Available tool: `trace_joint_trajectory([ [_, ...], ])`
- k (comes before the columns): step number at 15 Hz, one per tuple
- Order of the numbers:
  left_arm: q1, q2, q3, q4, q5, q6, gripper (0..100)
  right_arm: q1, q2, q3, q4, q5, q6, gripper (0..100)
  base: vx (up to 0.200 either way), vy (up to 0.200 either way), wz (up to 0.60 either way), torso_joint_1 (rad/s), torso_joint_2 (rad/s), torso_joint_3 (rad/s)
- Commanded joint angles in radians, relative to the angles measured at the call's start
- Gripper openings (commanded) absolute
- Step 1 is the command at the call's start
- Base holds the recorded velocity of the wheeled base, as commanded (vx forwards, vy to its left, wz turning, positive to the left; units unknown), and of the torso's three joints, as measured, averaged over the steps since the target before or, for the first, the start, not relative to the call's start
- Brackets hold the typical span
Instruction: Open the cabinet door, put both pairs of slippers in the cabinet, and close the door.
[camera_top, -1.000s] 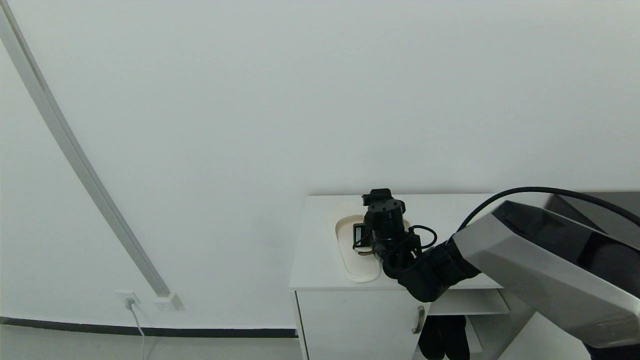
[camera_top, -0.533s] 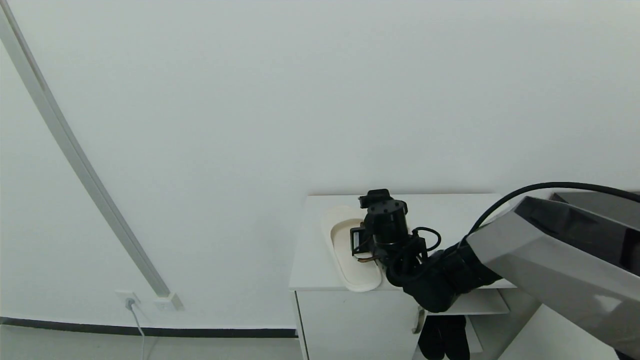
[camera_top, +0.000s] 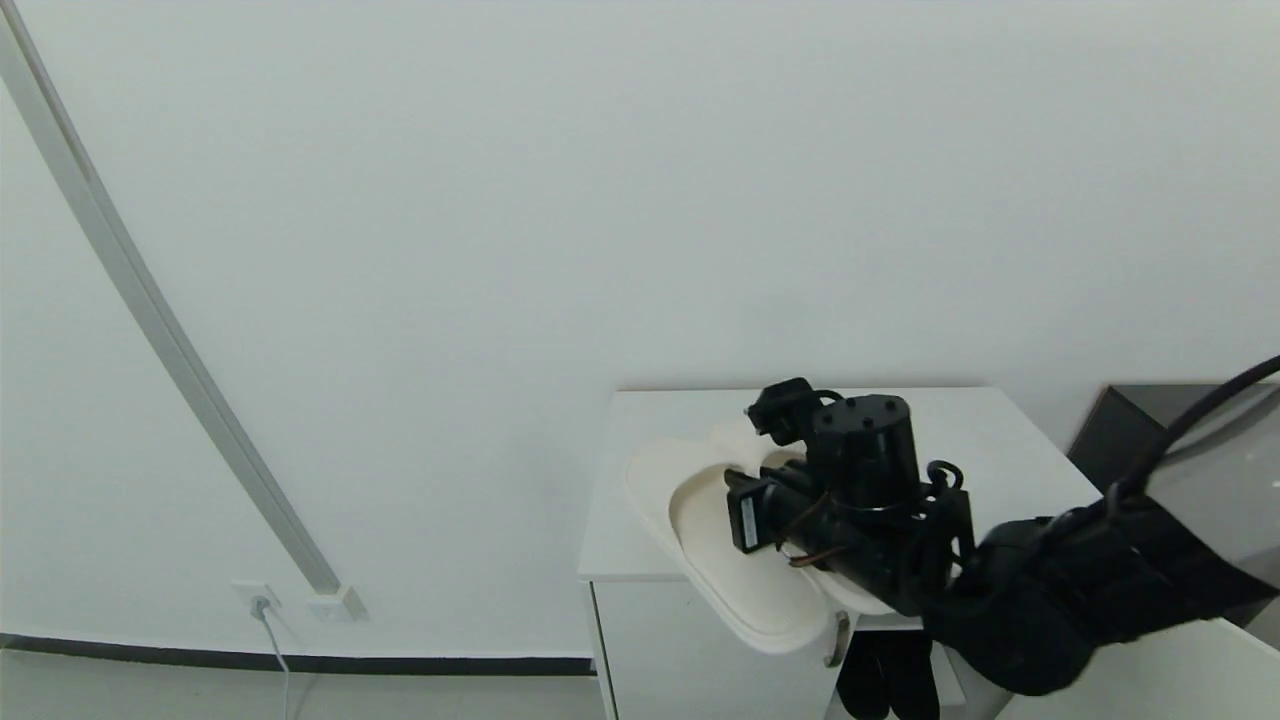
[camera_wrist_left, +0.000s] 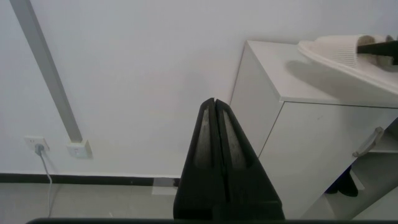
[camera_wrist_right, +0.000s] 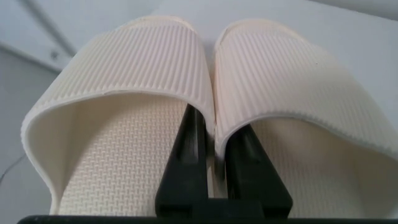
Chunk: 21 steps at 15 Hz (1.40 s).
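A pair of cream slippers (camera_top: 715, 545) hangs tilted over the front edge of the white cabinet (camera_top: 960, 430), lifted off its top. My right gripper (camera_wrist_right: 214, 152) is shut on the cream slippers, one finger inside each strap, pinching their inner walls together. The cabinet's left door (camera_top: 700, 660) is closed, its handle (camera_top: 838, 640) just under the slippers. To the right of it the cabinet stands open, with a pair of black slippers (camera_top: 885, 675) below a shelf. My left gripper (camera_wrist_left: 214, 146) is shut on nothing, low and left of the cabinet (camera_wrist_left: 298, 130).
A white wall backs the cabinet, and a grey cable duct (camera_top: 150, 300) slants down it to a socket (camera_top: 262, 600) near the floor. A dark box (camera_top: 1120, 430) stands right of the cabinet. Bare floor lies to the cabinet's left.
My right gripper has lifted the cream slippers off the cabinet top and drawn them forward past its front edge, toward the camera. The cabinet has not moved.
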Motion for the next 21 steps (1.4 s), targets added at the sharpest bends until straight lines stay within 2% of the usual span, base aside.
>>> trace_joint_trajectory([
  [1,0.0,0.001,0.0,0.0,0.001,-0.001,0,0.008,-0.198,0.193,-0.008,0.119,-0.078,0,0.0,0.0,0.0,0.0,0.0,0.0],
  [11,0.0,0.001,0.0,0.0,0.001,0.001,0,0.027,-0.184,0.199,-0.027,0.113,-0.075,0,0.0,0.0,0.0,0.0,0.0,0.0],
  [21,0.0,0.001,0.0,0.0,-0.001,0.004,0,0.038,-0.155,0.19,-0.04,0.108,-0.077,0,-0.2,0.0,0.0,0.003,0.0,0.002],
])
